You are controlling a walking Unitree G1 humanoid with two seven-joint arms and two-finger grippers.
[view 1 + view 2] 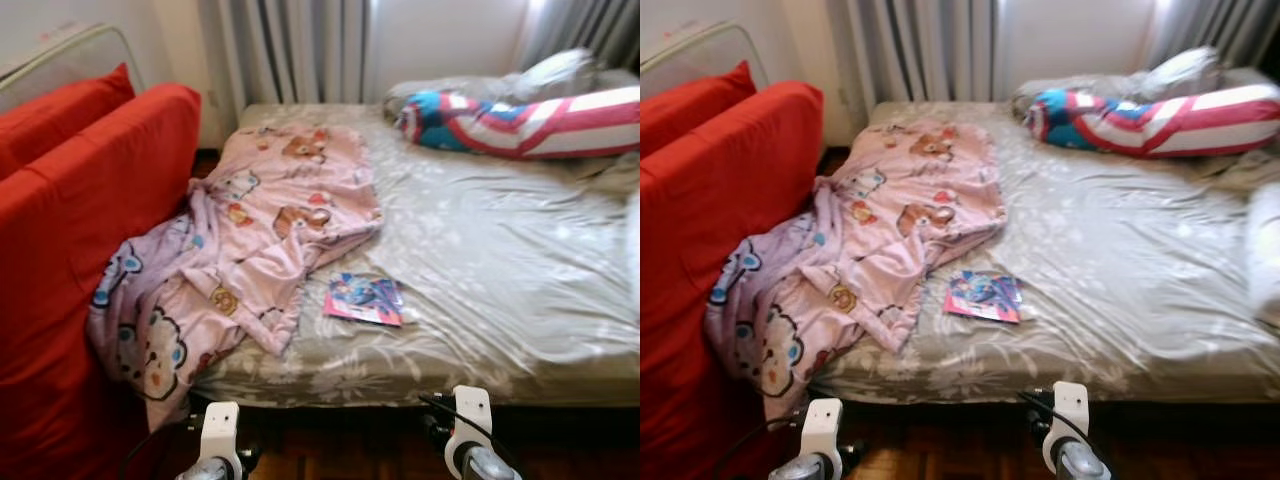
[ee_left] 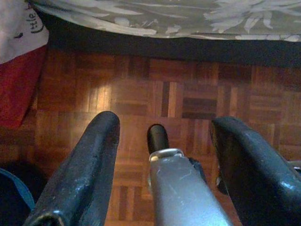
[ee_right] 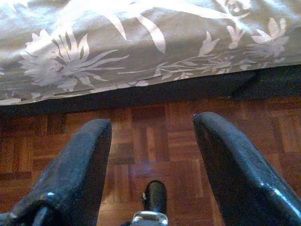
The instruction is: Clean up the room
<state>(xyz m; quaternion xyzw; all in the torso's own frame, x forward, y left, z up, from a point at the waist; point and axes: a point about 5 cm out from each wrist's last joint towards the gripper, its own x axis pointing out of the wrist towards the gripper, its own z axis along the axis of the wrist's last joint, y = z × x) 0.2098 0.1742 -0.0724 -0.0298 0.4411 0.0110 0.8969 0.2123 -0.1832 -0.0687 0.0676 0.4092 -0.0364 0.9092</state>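
Right now our fingers are empty on both sides: the left gripper (image 2: 160, 155) has its two black fingers (image 2: 80, 174) spread wide over bare parquet floor (image 2: 141, 89), and the right gripper (image 3: 153, 160) is spread the same way, with nothing between its pads but wood and the floral edge of the bed sheet (image 3: 141, 47) just ahead. From the head we see both wrists low at six o'clock, below the mattress edge, arms hanging forward and pointing down at the floor rather than reaching. The nearest thing to tidy is the colourful booklet (image 1: 365, 298) lying flat on the bed (image 1: 480, 260), near its front edge. It sits at about twelve o'clock from the midpoint between our wrists and at roughly eleven o'clock from the right wrist (image 1: 468, 420), which we judge to be the nearer arm. Its long axis runs roughly from nine to three o'clock, slightly tilted. At ten o'clock from it, the pink cartoon blanket (image 1: 250, 240) lies crumpled, spilling off the bed's left side against the red sofa (image 1: 90, 220). At the far two o'clock corner rests a striped red, white and blue pillow (image 1: 530, 122). We judge that either arm must rise above the mattress before any grasp.
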